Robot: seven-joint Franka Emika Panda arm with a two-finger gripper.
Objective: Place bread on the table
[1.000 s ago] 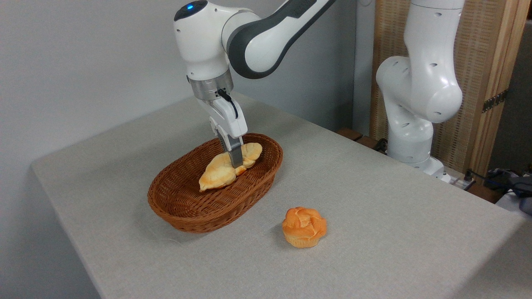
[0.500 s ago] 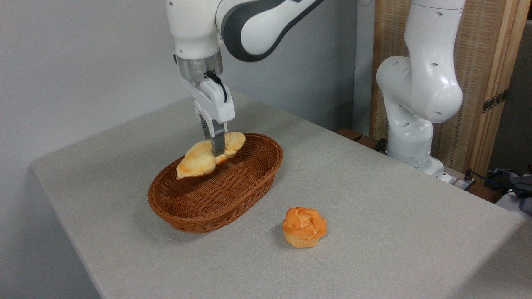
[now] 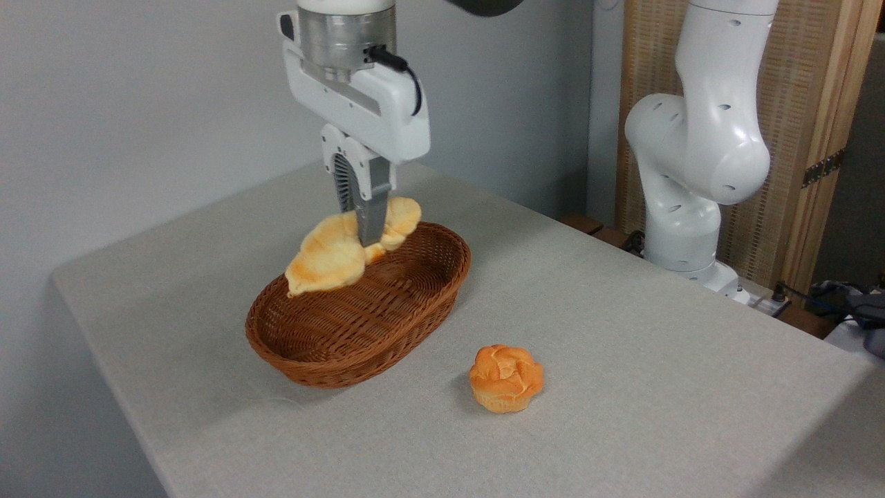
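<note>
Since a second ago the bread (image 3: 339, 252) has risen out of the basket (image 3: 359, 325); it hangs above the far rim, pinched at its middle in the closed tool (image 3: 364, 232), long axis sloping down-left. Bare worktop (image 3: 622, 332) lies right.

We see the large flat table (image 3: 622, 360) with a bare, hard, matt, light grey top with a fine speckle. The brown oval wicker basket (image 3: 325, 356) looks rough and ribbed, with a faint sheen on its woven strands. The long pale golden braided bread (image 3: 325, 259) has a dry, matt, ridged crust. The small round orange bun (image 3: 506, 378) looks smoother and slightly glossy on top. The white robot arm (image 3: 698, 145) shows smooth, glossy plastic shells, and its gripper (image 3: 365, 232) has dull grey metal-looking fingers. At the far right stands a panel of pale wood (image 3: 847, 90).
</note>
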